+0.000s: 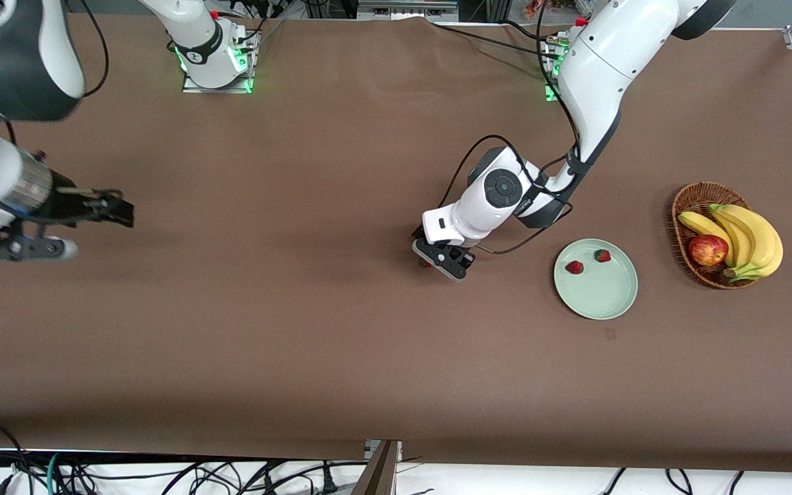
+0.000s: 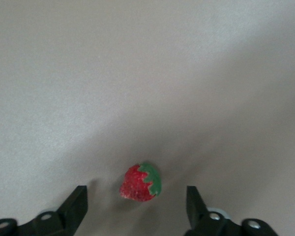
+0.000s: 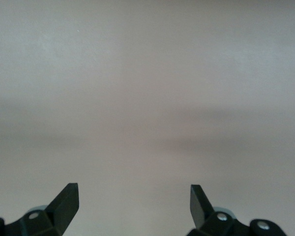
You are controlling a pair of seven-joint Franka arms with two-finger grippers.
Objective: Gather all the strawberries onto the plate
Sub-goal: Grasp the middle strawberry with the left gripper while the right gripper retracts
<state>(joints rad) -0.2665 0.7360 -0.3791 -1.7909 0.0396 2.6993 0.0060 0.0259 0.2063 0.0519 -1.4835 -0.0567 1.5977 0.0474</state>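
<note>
A third strawberry [image 2: 140, 183], a small plump cone with a pebbled red skin and a flat dark green leaf cap, lies on the matte brown table cover [image 1: 313, 344] near the middle of the table, toward the right arm's end from the plate. The left gripper [image 2: 136, 204] is low over it, its black wedge-shaped fingers [image 2: 76, 201] spread on either side of the berry with a gap on both sides, not touching it. In the front view that gripper [image 1: 437, 260] hides almost all of this berry. The plate [image 1: 606, 295], round, shallow, smooth and pale mint green with a low rim, carries two more strawberries [image 1: 575, 267], set slightly apart on the half farther from the front camera. Beside it, toward the left arm's end, an oval brown wicker basket [image 1: 683, 206] holds curved glossy bananas [image 1: 746, 237] and a rounded red apple [image 1: 707, 249]. The right gripper [image 3: 134, 204] moves quickly over bare cover at the right arm's end, fingers spread wide and holding nothing.
</note>
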